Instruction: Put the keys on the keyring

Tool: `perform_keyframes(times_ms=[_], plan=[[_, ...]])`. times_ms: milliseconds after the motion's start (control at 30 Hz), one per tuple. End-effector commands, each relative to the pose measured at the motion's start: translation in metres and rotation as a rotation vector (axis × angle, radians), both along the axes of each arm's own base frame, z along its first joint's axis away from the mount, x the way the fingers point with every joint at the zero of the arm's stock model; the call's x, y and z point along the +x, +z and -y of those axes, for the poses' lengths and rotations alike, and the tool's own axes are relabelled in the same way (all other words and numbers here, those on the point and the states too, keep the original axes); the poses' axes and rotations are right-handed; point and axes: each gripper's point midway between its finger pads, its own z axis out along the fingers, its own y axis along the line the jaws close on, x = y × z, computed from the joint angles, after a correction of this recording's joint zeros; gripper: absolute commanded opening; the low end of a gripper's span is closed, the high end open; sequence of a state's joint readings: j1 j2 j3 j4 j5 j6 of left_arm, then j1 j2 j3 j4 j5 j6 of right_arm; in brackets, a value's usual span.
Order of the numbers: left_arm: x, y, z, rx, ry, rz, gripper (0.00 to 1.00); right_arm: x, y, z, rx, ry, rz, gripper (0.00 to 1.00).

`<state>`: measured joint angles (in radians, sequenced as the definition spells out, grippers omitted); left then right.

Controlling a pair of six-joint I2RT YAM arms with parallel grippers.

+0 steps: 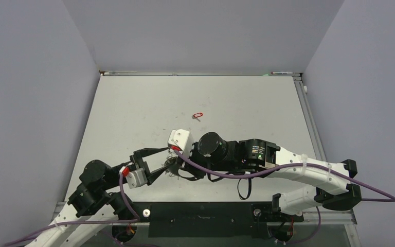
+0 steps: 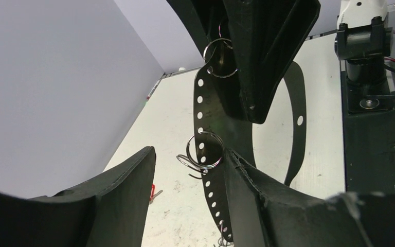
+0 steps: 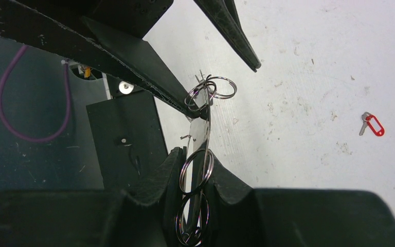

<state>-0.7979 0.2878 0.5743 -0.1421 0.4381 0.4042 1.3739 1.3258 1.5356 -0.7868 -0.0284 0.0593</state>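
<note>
Right gripper (image 3: 195,177) pinches the keyring (image 3: 201,128) edge-on; left gripper (image 2: 190,154) stands spread around its band. Hold that pinch firm: the red-tagged key (image 3: 373,125) lies well beyond both.

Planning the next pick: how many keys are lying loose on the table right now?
1. A small metal key with an oblong red plastic tag lies alone on the white table, just past its centre toward the far edge. Others may be hidden from view.

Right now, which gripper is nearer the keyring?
Right. The right gripper is clamped on the keyring. The left gripper straddles the ring's other side with its jaws open; whether it touches is unclear.
</note>
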Motion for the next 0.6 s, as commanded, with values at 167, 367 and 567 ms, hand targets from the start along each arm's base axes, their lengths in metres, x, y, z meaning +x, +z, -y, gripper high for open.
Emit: perform_keyframes(times_ms=[167,367,567], plan=[[-0.015,0.007,0.008,0.024,-0.097,0.005,0.37,-0.003,0.018,-0.002,0.051,0.010,0.038,0.05],[-0.020,0.005,0.010,0.041,-0.133,0.002,0.22,-0.007,0.013,-0.002,0.030,0.028,0.042,0.05],[-0.026,0.003,0.011,0.054,-0.160,-0.008,0.07,-0.008,0.013,0.002,0.029,0.031,0.046,0.05]])
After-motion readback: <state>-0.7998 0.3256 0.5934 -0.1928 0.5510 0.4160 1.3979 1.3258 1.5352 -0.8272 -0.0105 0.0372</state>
